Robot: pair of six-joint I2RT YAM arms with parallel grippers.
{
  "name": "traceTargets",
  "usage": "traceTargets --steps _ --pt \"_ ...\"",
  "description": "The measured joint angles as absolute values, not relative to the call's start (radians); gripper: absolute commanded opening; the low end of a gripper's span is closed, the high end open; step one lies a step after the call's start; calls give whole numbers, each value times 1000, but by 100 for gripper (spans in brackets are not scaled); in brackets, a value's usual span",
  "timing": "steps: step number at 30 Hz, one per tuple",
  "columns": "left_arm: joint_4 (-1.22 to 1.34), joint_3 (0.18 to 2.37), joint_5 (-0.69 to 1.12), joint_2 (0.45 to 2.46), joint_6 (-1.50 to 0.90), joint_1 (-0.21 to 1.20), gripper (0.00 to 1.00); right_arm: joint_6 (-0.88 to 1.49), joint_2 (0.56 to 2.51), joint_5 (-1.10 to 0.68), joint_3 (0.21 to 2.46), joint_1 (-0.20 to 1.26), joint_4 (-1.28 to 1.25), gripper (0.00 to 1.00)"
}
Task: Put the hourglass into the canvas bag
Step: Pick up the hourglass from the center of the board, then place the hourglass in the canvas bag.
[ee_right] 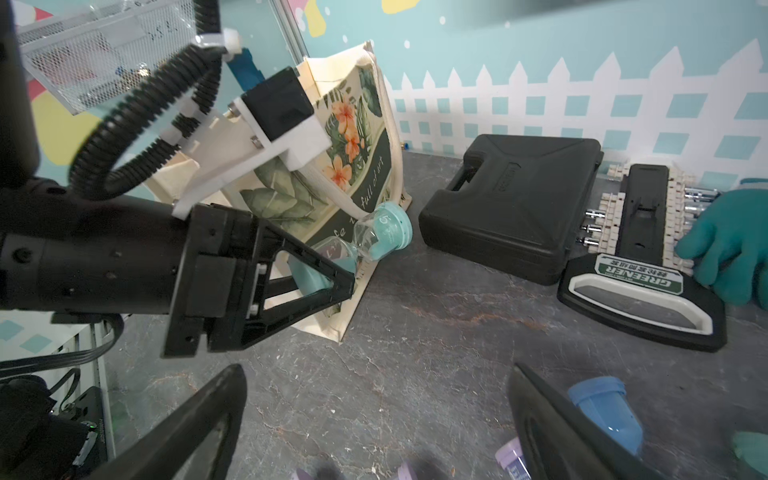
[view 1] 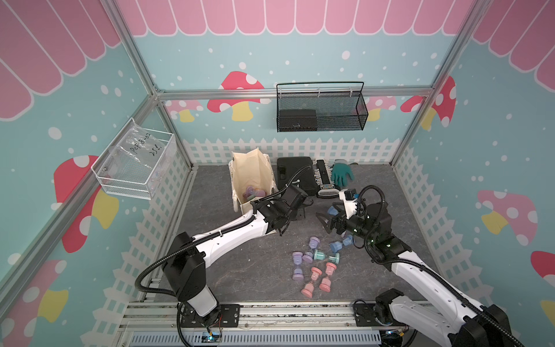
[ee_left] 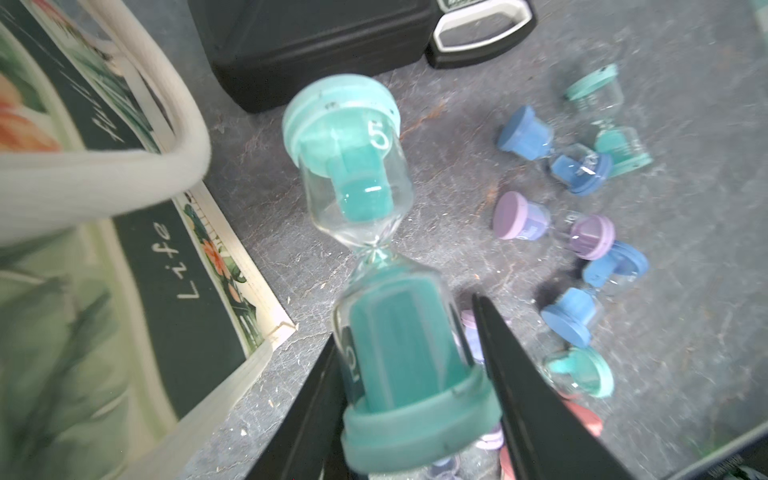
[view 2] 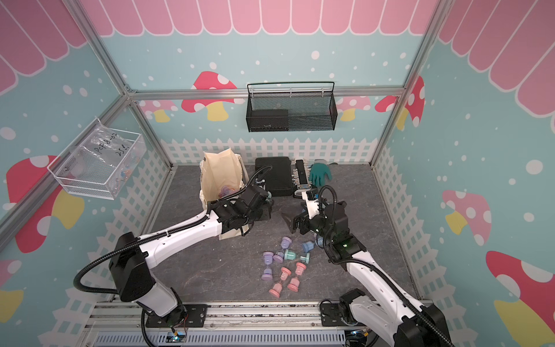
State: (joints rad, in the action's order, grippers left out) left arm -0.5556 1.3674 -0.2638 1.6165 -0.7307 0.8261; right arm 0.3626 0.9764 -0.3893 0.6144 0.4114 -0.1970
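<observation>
My left gripper (ee_left: 403,324) is shut on a teal hourglass (ee_left: 374,257), pinching its lower bulb just above the cap. In the right wrist view this hourglass (ee_right: 374,241) hangs tilted, just off the printed side panel of the canvas bag (ee_right: 357,166). The cream canvas bag (view 1: 252,174) stands open at the back left, with a few hourglasses (view 1: 252,192) inside. My left gripper (view 1: 300,207) is to its right, below its rim. Right of centre, my right gripper (view 1: 329,214) is open and empty above the table. A blue hourglass (ee_right: 606,411) lies just outside one of its fingers.
Several loose hourglasses (view 1: 315,261) lie in front of both grippers. A black hard case (view 1: 295,175), a socket rack (view 1: 324,180) and a green glove (view 1: 342,174) sit along the back. A black mesh basket (view 1: 321,108) hangs on the back wall, and a white wire basket on the left wall.
</observation>
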Motion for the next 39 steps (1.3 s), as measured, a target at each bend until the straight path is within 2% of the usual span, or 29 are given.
traceTargets --steps 13,23,31,39 --pt "-607 1411 -274 1449 -607 815 16 360 1003 -495 700 411 -236 100" --pt "-673 1486 -413 1338 -542 738 15 387 1100 -586 765 411 -333 100" --pt "-722 1522 -444 1357 -526 622 15 442 1186 -636 798 414 -439 100" --pt "-736 1546 -399 1492 -527 517 13 479 1277 -655 841 432 -510 100"
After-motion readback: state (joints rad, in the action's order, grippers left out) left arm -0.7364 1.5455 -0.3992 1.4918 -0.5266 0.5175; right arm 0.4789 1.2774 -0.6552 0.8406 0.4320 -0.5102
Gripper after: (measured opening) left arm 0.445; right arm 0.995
